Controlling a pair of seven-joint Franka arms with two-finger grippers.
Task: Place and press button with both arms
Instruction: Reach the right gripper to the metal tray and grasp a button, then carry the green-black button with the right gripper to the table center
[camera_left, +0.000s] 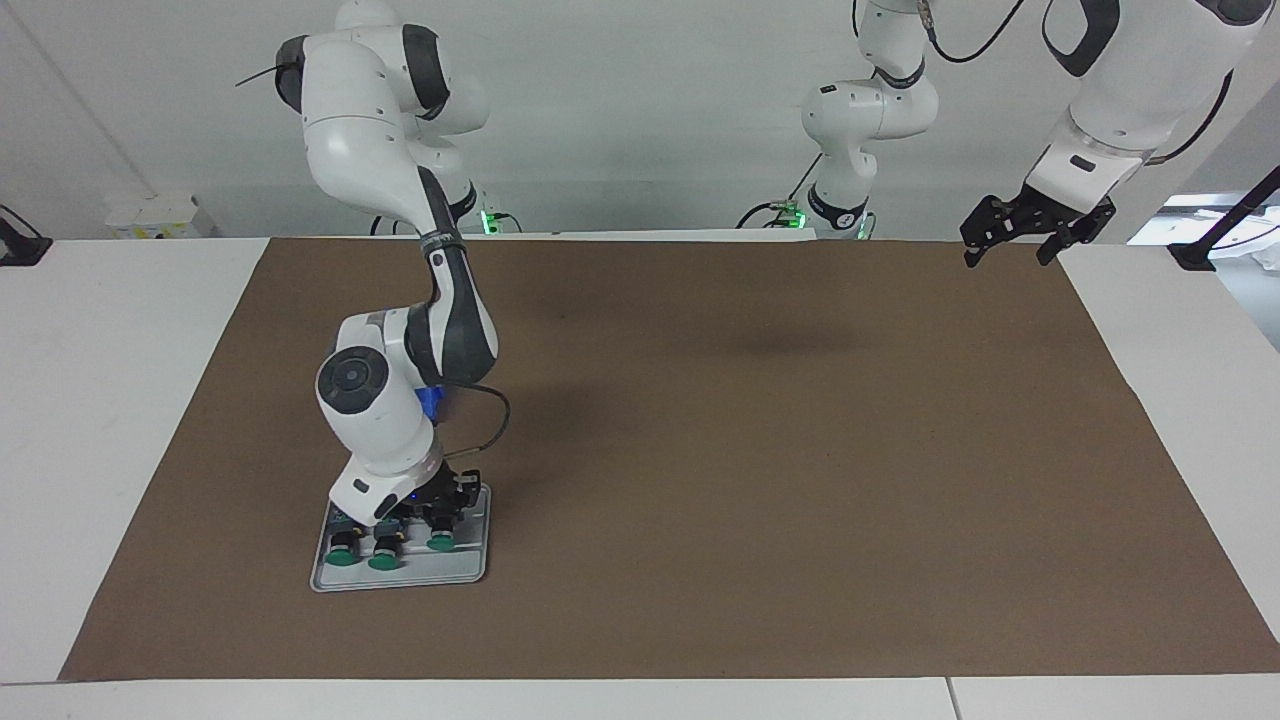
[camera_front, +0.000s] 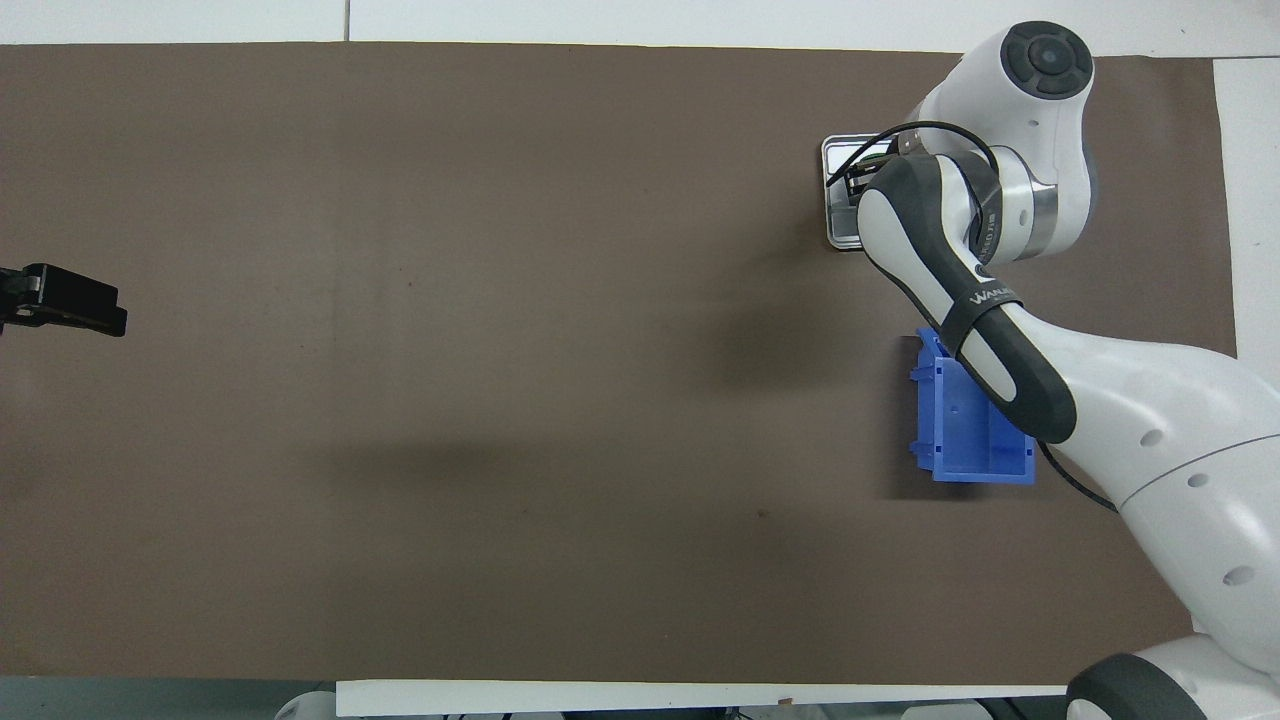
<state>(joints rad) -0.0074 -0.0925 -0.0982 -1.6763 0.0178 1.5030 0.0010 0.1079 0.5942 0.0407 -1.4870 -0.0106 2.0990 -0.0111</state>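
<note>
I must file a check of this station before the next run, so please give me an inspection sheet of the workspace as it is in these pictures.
Surface: white table covered by a brown mat; no spill seen.
Job's things: three green-capped buttons stand in a row on a grey tray, at the right arm's end, farther from the robots than the blue box.
Clutter: nothing seen.
Grippers: right gripper is down at the tray, over the buttons; contact cannot be told. Left gripper waits raised and open at the left arm's end.
Cables: black cable loops beside the right arm's wrist, above the mat.
Surroundings: white wall; black mounts at both table ends.
</note>
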